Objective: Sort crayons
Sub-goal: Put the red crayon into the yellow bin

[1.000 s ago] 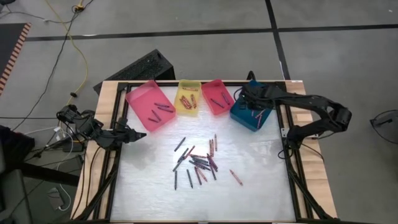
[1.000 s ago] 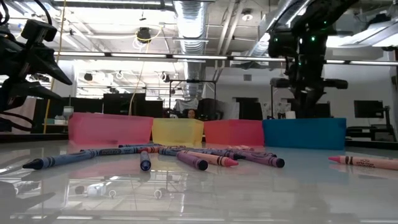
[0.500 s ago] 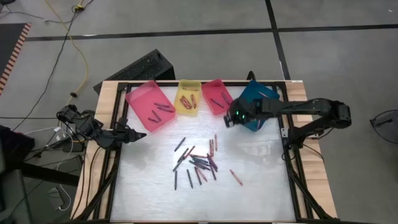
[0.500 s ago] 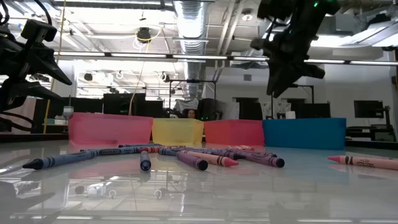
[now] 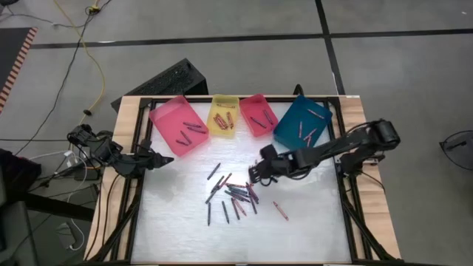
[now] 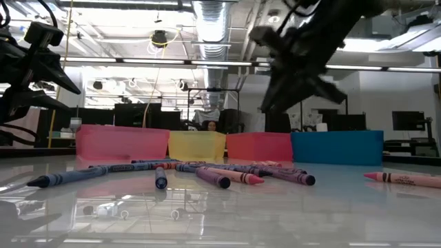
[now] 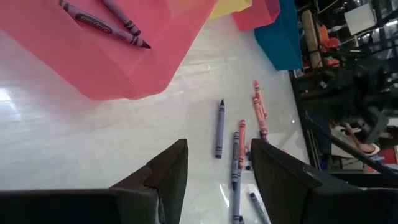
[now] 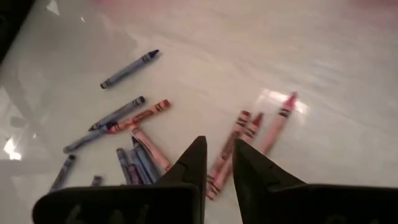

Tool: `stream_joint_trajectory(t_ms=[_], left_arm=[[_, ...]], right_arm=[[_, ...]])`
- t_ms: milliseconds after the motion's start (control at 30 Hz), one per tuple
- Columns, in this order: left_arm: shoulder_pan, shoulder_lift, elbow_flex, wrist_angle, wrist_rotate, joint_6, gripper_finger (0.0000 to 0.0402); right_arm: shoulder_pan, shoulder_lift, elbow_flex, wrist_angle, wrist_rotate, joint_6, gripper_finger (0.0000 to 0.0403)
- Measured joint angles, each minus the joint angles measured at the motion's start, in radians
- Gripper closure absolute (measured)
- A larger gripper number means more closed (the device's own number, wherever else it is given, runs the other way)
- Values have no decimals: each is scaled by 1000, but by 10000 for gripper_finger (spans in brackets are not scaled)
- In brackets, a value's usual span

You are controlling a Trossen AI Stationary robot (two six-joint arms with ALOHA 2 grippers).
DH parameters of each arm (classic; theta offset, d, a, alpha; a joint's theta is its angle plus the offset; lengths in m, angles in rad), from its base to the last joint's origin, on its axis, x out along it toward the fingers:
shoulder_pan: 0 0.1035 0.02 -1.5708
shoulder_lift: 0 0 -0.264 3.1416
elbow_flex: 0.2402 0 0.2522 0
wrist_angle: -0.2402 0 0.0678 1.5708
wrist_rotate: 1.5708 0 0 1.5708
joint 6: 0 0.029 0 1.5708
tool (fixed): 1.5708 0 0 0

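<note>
A: What does the overhead camera give you?

B: A grey floor with dark seams around a white bench (image 5: 177, 229) in a wooden frame. Along its far edge sit four trays: pink tray (image 5: 177, 125), yellow tray (image 5: 223, 116), red tray (image 5: 258, 114) and blue tray (image 5: 301, 125), each with a few crayons inside. The loose crayons (image 5: 236, 192) lie scattered mid-bench. The right hand (image 5: 255, 174) hangs over the far right edge of that scatter. The left hand (image 5: 167, 159) waits at the bench's left side, just in front of the pink tray.

A: And level with the bench top?

B: A workshop with ceiling ducts behind. Crayons (image 6: 207, 173) lie in front of the tray row, one pink crayon (image 6: 400, 179) well apart to the right. The right hand (image 6: 275, 96) hovers above them, blurred.

A: Left wrist?

B: Its fingers (image 7: 168, 174) stand apart with nothing between them, the pink tray (image 7: 93, 56) beyond, crayons (image 7: 239, 149) farther off.

A: Right wrist?

B: Fingers (image 8: 193, 162) close together with a narrow gap, empty, pointing down at orange-red crayons (image 8: 245, 140); blue ones (image 8: 121, 112) lie nearby.
</note>
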Motion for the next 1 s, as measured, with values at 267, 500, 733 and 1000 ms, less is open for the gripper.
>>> stream_joint_trajectory(t_ms=[267, 500, 733, 1000], left_arm=[[0, 0, 0, 0, 5, 0, 236], [0, 0, 0, 0, 22, 0, 236], [0, 0, 0, 0, 25, 10, 236], [0, 0, 0, 0, 24, 11, 236]], right_arm=[[3, 167, 95, 34, -4, -4, 331], [2, 265, 200, -111, -3, 2, 331], [2, 296, 234, -184, -4, -1, 331], [1, 296, 235, -238, 4, 0, 331]])
